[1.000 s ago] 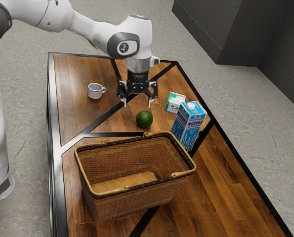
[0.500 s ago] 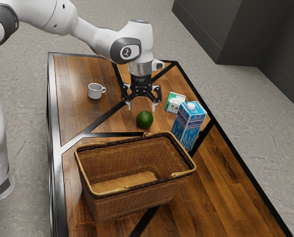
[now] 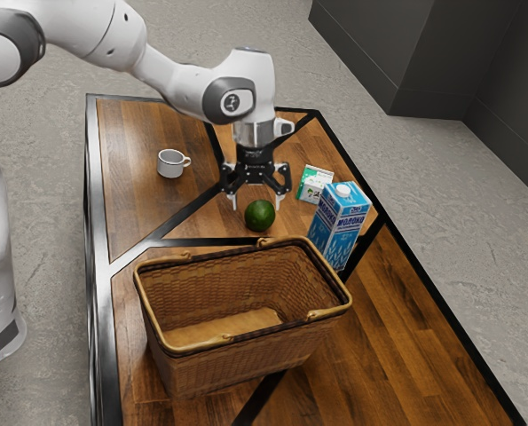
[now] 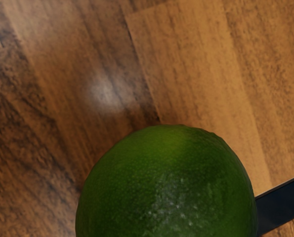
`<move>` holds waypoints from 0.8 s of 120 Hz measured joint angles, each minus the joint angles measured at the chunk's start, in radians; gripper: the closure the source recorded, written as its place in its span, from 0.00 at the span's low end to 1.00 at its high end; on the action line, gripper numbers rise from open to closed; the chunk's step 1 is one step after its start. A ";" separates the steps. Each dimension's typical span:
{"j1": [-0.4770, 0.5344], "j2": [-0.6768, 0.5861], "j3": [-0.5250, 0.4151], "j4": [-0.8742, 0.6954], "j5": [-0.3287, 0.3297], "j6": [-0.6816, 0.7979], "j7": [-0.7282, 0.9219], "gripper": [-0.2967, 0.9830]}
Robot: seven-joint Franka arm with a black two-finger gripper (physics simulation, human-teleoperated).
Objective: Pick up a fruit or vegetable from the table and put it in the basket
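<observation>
My gripper [image 3: 258,203] points down over the table with its two fingers wide apart, one on each side of the green lime's upper part. The round lime [image 3: 260,216] rests on the wooden table just behind the wicker basket's rim. In the wrist view the lime [image 4: 166,187] looms large at the lower edge, just under my hand. The basket [image 3: 237,359] stands upright with its handles folded down on the rim, and its visible floor is bare.
A blue and white milk carton [image 3: 339,226] stands beside the basket, toward the exterior view's right. Behind it is a small green and white carton [image 3: 314,184]. A white mug [image 3: 170,163] sits farther back on the wooden table [image 3: 139,213].
My hand has come down and slightly toward the exterior view's right, bringing the open fingers to the lime. The lime, basket, cartons and mug have stayed put.
</observation>
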 joint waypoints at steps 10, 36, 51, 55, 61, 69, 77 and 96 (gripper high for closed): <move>0.000 0.007 0.000 0.000 -0.002 0.001 -0.003 0.23; -0.002 0.040 0.000 0.003 -0.012 0.008 -0.008 0.23; -0.003 0.054 -0.001 0.003 -0.023 0.016 -0.010 0.23; -0.003 0.056 -0.001 0.004 -0.025 0.018 -0.011 0.23; -0.004 0.058 -0.001 0.004 -0.027 0.021 -0.012 0.24; -0.004 0.057 -0.001 0.004 -0.029 0.025 -0.014 0.35; -0.002 0.056 -0.004 0.004 -0.026 0.028 -0.020 0.43; -0.004 0.034 -0.007 0.003 -0.022 0.032 -0.051 0.48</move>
